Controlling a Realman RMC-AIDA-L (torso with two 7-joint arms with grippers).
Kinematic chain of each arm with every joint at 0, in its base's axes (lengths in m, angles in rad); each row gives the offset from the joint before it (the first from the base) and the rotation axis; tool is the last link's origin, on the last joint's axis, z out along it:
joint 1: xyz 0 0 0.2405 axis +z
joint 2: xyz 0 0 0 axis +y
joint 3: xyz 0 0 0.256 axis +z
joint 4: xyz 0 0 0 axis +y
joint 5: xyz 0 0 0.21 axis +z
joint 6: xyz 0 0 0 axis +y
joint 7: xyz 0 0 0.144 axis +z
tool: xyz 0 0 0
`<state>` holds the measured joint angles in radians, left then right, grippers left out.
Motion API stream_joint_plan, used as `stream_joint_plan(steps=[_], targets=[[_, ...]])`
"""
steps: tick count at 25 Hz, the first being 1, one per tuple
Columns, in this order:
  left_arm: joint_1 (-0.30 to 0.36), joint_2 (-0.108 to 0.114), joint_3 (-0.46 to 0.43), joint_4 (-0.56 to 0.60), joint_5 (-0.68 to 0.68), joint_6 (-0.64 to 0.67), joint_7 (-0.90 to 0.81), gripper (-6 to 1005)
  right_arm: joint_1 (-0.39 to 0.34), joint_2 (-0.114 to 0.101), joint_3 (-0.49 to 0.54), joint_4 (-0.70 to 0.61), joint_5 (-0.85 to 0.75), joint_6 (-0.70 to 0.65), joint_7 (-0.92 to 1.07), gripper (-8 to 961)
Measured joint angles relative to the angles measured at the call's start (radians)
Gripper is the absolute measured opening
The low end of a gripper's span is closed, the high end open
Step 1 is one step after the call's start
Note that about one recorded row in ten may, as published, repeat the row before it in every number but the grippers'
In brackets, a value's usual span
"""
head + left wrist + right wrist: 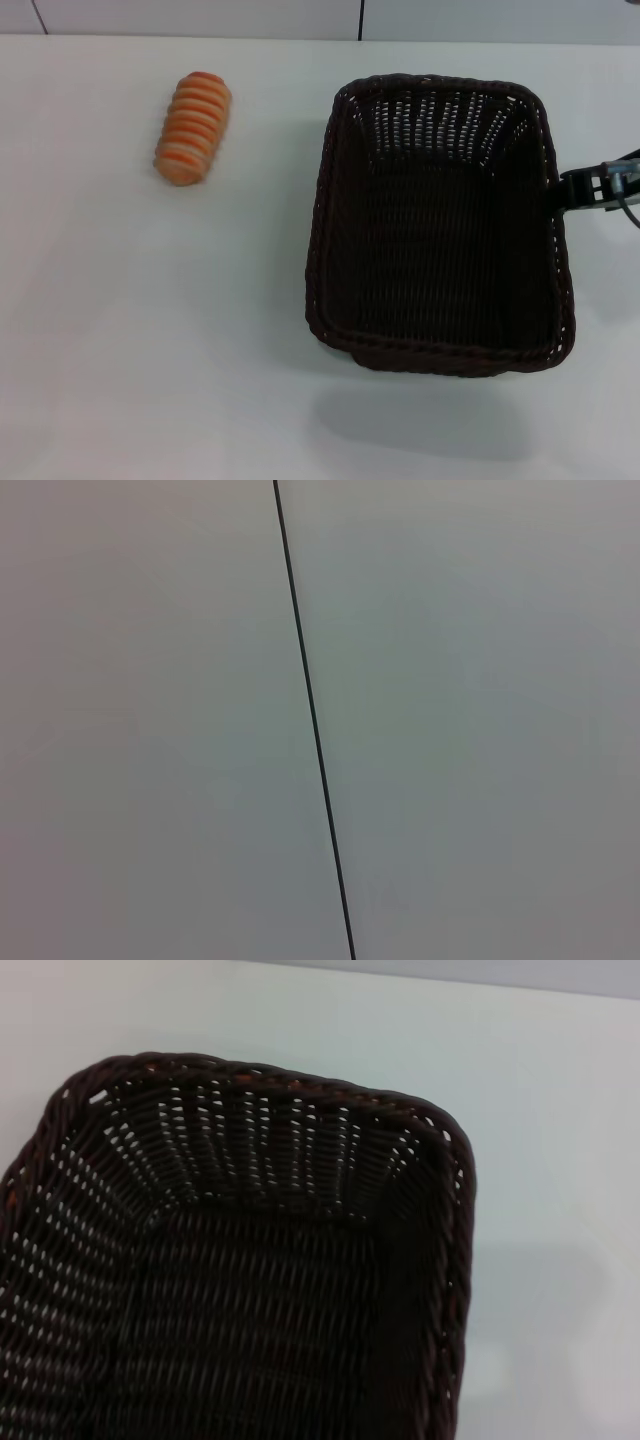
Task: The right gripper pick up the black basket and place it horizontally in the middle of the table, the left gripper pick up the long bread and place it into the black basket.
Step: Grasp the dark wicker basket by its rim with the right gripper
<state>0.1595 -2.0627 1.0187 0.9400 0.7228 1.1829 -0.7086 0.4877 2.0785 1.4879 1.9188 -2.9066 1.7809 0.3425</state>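
**Basket not yet gripped, bread waiting**

The right gripper (566, 192) is reaching in from the right edge and is part open at the right rim of the black basket (440, 225), which is standing on the table, casting a shadow. Its placement is looking unfinished. The long bread (193, 127) is lying on the table's far left, untouched. The left gripper is staying out of view, so its jaws cannot be judged.

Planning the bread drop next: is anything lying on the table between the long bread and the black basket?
Nothing visible does. In the head view the long bread lies apart on the bare white table, left of the black basket, whose inside looks empty. The right gripper is at the basket's right rim.
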Motion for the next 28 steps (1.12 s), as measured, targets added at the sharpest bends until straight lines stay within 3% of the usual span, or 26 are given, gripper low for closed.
stream_joint_plan(steps=[28], targets=[[-0.001, 0.002, -0.008, -0.001, 0.024, 0.000, 0.000, 783, 0.004, 0.002, -0.079, -0.116, 0.007, -0.150, 0.026, 515]])
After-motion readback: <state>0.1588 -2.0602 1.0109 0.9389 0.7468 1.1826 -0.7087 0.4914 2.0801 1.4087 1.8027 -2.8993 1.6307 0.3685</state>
